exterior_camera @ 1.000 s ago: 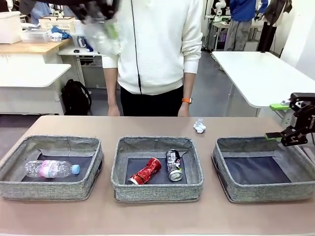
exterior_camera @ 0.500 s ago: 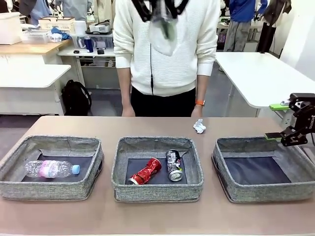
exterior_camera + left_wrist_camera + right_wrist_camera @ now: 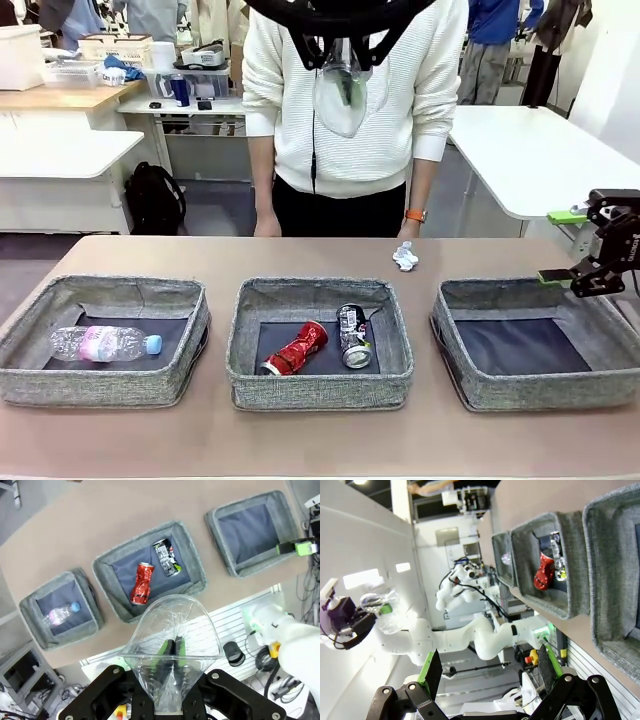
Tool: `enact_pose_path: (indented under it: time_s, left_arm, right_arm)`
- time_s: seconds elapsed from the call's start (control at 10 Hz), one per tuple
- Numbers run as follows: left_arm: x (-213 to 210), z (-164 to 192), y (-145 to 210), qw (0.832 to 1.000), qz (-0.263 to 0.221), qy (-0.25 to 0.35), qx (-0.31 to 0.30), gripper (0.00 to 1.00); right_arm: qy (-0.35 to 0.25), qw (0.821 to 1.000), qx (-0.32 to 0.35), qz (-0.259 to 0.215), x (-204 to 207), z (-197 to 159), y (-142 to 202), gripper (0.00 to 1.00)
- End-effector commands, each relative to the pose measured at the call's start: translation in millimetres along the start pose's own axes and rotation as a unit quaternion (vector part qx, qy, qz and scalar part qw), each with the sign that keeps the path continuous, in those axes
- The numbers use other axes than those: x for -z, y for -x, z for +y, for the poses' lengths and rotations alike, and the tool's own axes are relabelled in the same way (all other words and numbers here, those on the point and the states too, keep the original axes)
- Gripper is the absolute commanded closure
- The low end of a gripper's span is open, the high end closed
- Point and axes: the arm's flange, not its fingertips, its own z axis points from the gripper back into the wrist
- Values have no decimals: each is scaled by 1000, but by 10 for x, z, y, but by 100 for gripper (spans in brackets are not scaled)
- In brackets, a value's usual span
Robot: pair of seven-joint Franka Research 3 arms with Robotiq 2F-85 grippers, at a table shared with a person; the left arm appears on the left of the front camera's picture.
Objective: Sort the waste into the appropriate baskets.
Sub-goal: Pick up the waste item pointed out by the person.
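My left gripper (image 3: 345, 80) hangs high over the table's near side, shut on a clear plastic cup (image 3: 338, 115); the left wrist view shows its green pads (image 3: 165, 647) pressed together inside the squashed cup (image 3: 172, 617). Three grey baskets stand in a row. A bottle (image 3: 105, 343) lies in the left basket (image 3: 105, 385). A crushed red can (image 3: 297, 347) and a dark can (image 3: 353, 336) lie in the middle basket (image 3: 320, 385). The right basket (image 3: 530, 385) holds nothing. A white paper wad (image 3: 405, 257) lies on the table behind. My right gripper (image 3: 560, 247) hovers open beside the right basket.
A person in a white sweater (image 3: 400, 100) stands at the far edge, hands resting by the table near the paper wad. Bare tabletop (image 3: 320, 445) runs in front of the baskets and behind them. Other tables and shelves stand farther back.
My left gripper has carried the cup from upper left to the middle and slightly lower. The person has stepped a little to the right. My right arm has stayed still.
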Motion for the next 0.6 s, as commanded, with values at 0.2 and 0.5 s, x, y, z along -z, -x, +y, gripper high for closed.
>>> enact_pose_path:
  time_s: [0.2,0.5]
  left_arm:
    - [-62,-9,36,1000,-4,7,-8,95]
    - [-62,-9,36,1000,-4,7,-8,95]
  right_arm:
    - [-5,1000,5,2,-16,45,-16,0]
    - [-5,1000,5,2,-16,45,-16,0]
